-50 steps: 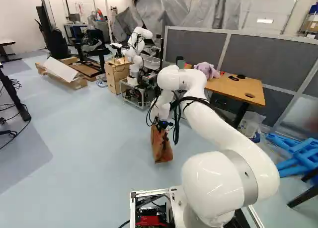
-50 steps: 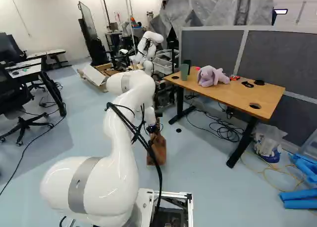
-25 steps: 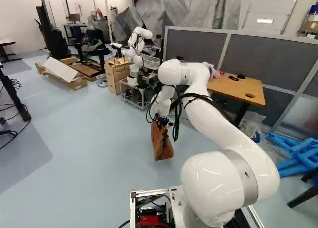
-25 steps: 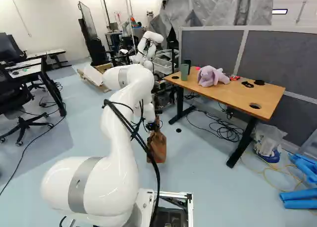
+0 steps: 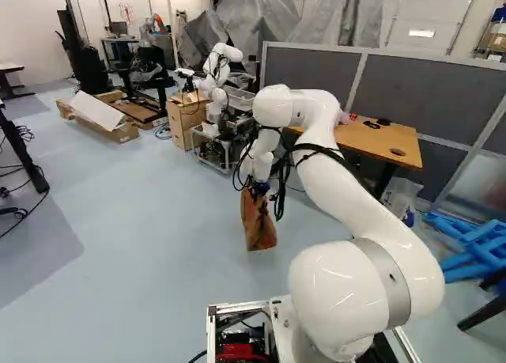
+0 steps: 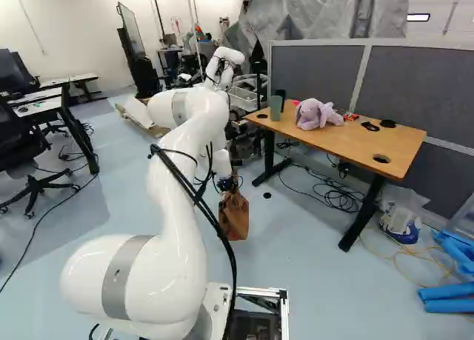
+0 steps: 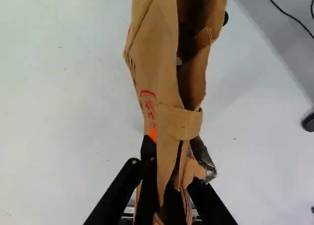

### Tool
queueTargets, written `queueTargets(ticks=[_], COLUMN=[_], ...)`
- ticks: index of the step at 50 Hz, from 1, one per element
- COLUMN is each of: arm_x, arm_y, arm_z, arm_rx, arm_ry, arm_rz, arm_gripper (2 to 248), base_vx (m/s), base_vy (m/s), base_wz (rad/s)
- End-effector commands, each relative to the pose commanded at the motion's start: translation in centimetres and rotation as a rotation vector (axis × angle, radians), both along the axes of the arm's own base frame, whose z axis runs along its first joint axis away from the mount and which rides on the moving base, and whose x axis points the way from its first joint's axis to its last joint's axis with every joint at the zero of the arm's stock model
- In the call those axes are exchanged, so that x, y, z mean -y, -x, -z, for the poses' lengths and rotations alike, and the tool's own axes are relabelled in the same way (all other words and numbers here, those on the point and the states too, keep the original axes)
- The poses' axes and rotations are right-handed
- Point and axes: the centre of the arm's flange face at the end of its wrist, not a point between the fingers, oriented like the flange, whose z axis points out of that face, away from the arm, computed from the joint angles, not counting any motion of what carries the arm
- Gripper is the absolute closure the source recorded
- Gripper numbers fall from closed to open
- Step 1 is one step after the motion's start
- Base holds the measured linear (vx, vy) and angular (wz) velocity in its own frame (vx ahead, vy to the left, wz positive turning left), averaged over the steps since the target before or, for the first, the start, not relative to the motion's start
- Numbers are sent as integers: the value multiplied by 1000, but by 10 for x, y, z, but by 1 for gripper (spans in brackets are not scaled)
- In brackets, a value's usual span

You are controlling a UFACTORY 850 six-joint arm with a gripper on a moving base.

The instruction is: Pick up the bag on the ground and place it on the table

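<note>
The gripper (image 6: 228, 183) hangs beneath the arm's end in the right base view, with the brown paper bag (image 6: 234, 215) below it. In the wrist view the gripper (image 7: 171, 159) is shut on the bag (image 7: 157, 53), whose paper rim and handle are pinched between the fingers. The bag hangs upright and its mouth gapes ahead of the fingers. In the left base view the bag (image 5: 258, 224) shows over the floor. The wooden table (image 6: 333, 138) stands beyond the bag, at the right of the right base view.
On the table are a purple plush toy (image 6: 317, 114), a green cup (image 6: 276, 107) and small dark items. Another robot (image 5: 215, 82) stands behind. Cables (image 6: 337, 195) lie under the table; a white plastic bag (image 6: 402, 212) and blue pieces (image 5: 474, 248) are right of it.
The arm has risen, lifting the gripper and the bag held in it a little. The base has not moved.
</note>
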Motion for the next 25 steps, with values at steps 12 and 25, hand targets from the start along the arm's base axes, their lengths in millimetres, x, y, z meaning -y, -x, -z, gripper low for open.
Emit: queueTargets(ticks=[12, 25], arm_x=[0, 0], arm_y=[2, 5], arm_z=[-18, -37], arm_rx=[11, 24], arm_ry=[-1, -1], arm_rz=[0, 0], arm_gripper=[229, 229], base_vx=[0, 0], base_vy=[0, 0], base_wz=[0, 0])
